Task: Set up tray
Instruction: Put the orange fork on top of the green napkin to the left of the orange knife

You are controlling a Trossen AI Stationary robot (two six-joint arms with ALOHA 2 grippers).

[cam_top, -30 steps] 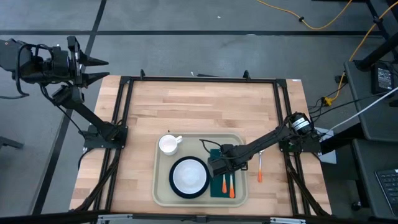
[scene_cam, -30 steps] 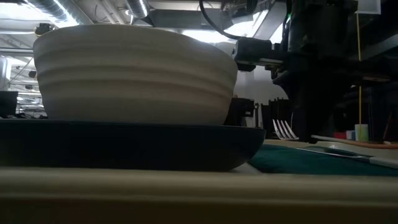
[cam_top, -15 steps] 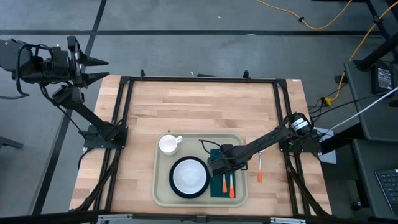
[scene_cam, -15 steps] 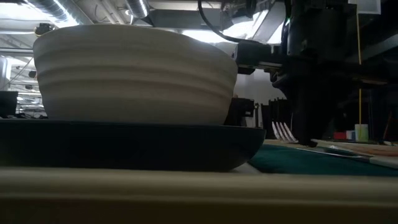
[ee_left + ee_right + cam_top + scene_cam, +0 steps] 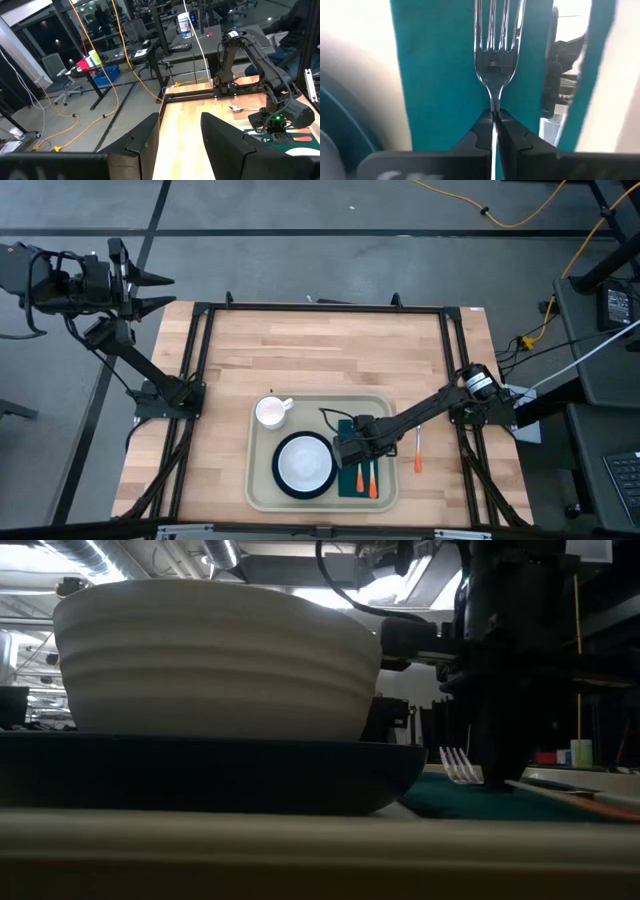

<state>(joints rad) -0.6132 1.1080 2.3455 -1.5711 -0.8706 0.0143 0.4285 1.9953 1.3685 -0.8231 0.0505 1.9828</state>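
The beige tray (image 5: 262, 480) lies on the wooden table (image 5: 330, 355), at its near edge and roughly centred between the two arms. On the tray stand a white bowl (image 5: 303, 463) on a dark plate (image 5: 278, 480), a white cup (image 5: 270, 412) at the far left corner, and a dark green napkin (image 5: 350, 481) along the right side.

The right gripper (image 5: 345, 451) is lowered over the napkin, inside the tray's right half and just beside the plate. Its fingers (image 5: 485, 131) are closed on the neck of a fork (image 5: 495, 55), which lies along the napkin with its tines pointing away from the wrist. In the low view the fork's tines (image 5: 458, 766) show just above the napkin, below the dark arm. An orange-handled utensil (image 5: 372, 479) lies on the napkin, and another (image 5: 417, 452) rests on the table right of the tray.

The left gripper (image 5: 160, 292) waits beyond the table's far left corner, well apart from the tray, its fingers (image 5: 227, 137) spread.
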